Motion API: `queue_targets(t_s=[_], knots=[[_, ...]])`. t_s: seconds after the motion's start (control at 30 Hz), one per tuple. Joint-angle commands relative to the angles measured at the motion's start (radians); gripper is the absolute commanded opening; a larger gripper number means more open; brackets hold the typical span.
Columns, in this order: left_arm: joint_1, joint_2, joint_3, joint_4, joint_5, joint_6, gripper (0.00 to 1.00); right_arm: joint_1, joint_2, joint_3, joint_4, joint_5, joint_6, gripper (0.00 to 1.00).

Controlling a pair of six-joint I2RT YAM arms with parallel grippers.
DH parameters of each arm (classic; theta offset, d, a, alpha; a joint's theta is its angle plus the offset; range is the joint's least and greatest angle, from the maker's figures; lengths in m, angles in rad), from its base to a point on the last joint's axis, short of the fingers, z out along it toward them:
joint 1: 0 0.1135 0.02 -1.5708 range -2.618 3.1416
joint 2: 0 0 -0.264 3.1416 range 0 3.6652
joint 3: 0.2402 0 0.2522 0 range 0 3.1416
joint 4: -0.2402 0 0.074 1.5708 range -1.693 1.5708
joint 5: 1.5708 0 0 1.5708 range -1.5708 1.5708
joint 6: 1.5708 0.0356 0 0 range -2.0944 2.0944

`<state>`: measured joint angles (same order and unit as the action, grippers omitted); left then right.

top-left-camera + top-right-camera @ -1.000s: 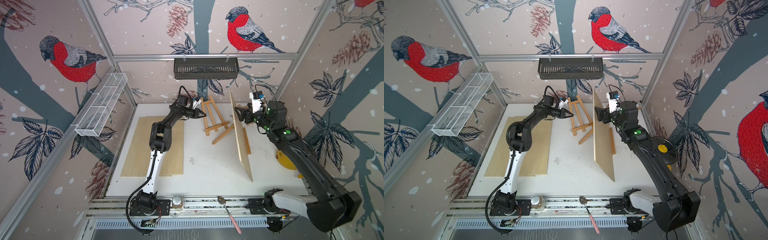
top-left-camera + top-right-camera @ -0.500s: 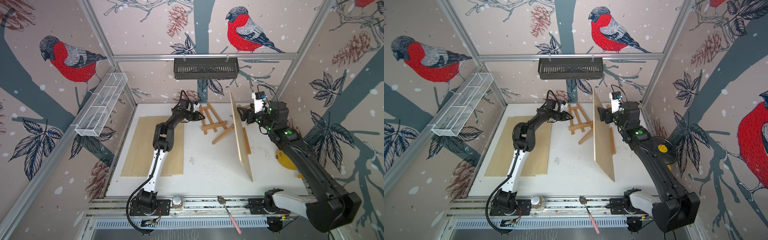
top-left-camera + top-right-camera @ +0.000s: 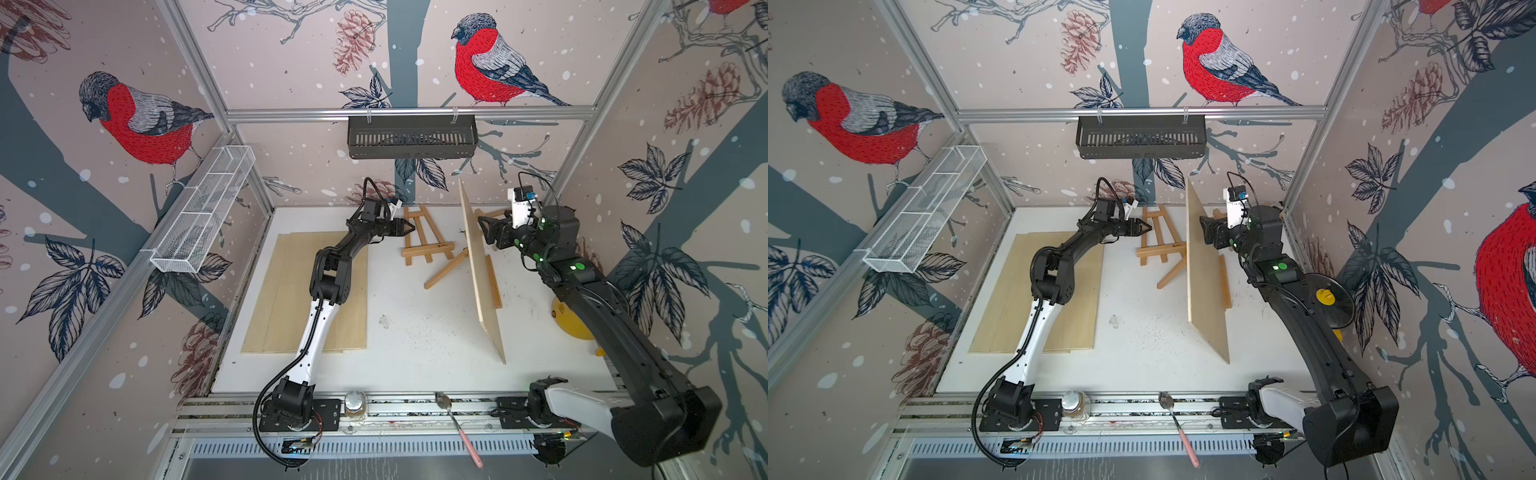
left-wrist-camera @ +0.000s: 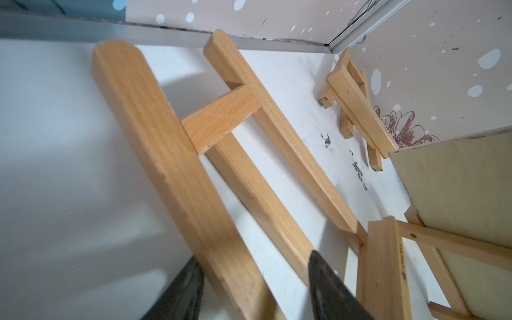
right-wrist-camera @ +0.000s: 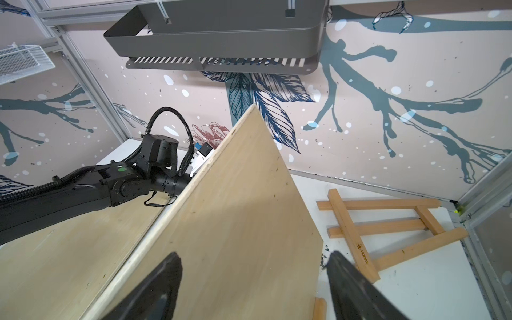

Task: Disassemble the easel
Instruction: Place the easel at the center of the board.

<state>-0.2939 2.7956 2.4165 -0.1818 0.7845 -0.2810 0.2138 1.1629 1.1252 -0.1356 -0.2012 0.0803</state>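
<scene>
Top views first, working from the front rail back: a spoon [image 3: 443, 401] and a little jar [image 3: 355, 405] sat on the rail, nothing to do with your job. Past that, flat ply sheets [image 3: 282, 291] lay left of centre. The tall board [image 3: 482, 270] stood on edge, tilted, right of centre. Your right gripper [image 3: 484, 230] hung right by the board's far end with its jaws spread wide. The right wrist view had both fingers [image 5: 155, 288] facing the board's flat side, gripping nothing, and I couldn't tell if they touched it.

Further back, the easel [image 3: 427, 249] lay flat on the white table [image 3: 415, 353], between the two grippers and just left of the board. A slanted stick [image 3: 446, 268] lay beside its ledge with one end hidden behind the board, so no idea if it was joined or loose. Your left gripper [image 4: 253, 257] straddled one side rail, jaws apart, with daylight between one finger and the wood, so not clamped. A second easel [image 5: 382, 225] lay in the far corner.

My read: you were between grips, with the frame mostly intact. Next you'd want to back off left from that rail and leave the easel lying, keeping the other hand right of the board.
</scene>
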Motion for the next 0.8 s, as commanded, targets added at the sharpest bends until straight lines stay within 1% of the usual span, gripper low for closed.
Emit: queue_targets(t_s=[0.0,0.13,0.23,0.27,0.3,0.37,0.43,0.5,0.57,0.63,0.7,0.77], knots=[[0.003,-0.004,0.000,-0.006,-0.047,-0.023,0.83,-0.035,-0.013,-0.008,0.041,0.014,0.045,0.84],[0.006,-0.054,-0.014,0.016,-0.065,-0.013,0.83,-0.114,-0.010,-0.015,0.023,-0.007,0.078,0.84],[0.014,-0.120,-0.034,0.001,-0.092,0.004,0.78,-0.213,0.005,-0.040,0.018,-0.069,0.124,0.84],[0.016,-0.154,-0.051,-0.010,-0.109,0.015,0.76,-0.248,0.011,-0.055,0.019,-0.094,0.141,0.84],[0.018,-0.191,-0.077,-0.022,-0.130,0.030,0.71,-0.280,0.016,-0.074,0.023,-0.128,0.155,0.84],[0.022,-0.273,-0.130,-0.056,-0.168,0.063,0.66,-0.323,0.027,-0.111,0.038,-0.179,0.177,0.83],[0.022,-0.365,-0.190,-0.106,-0.207,0.093,0.62,-0.335,0.046,-0.141,0.044,-0.199,0.182,0.83],[0.021,-0.479,-0.280,-0.153,-0.257,0.108,0.59,-0.337,0.073,-0.160,0.029,-0.220,0.178,0.83],[0.021,-0.605,-0.422,-0.145,-0.302,0.115,0.57,-0.337,0.114,-0.172,0.003,-0.228,0.171,0.82],[0.022,-0.741,-0.587,-0.104,-0.334,0.100,0.57,-0.335,0.154,-0.188,-0.015,-0.228,0.165,0.81],[0.029,-0.891,-0.758,-0.046,-0.337,0.073,0.57,-0.337,0.189,-0.220,-0.009,-0.228,0.162,0.81],[0.035,-1.001,-0.880,-0.003,-0.339,0.056,0.59,-0.339,0.215,-0.253,0.011,-0.231,0.164,0.80]])
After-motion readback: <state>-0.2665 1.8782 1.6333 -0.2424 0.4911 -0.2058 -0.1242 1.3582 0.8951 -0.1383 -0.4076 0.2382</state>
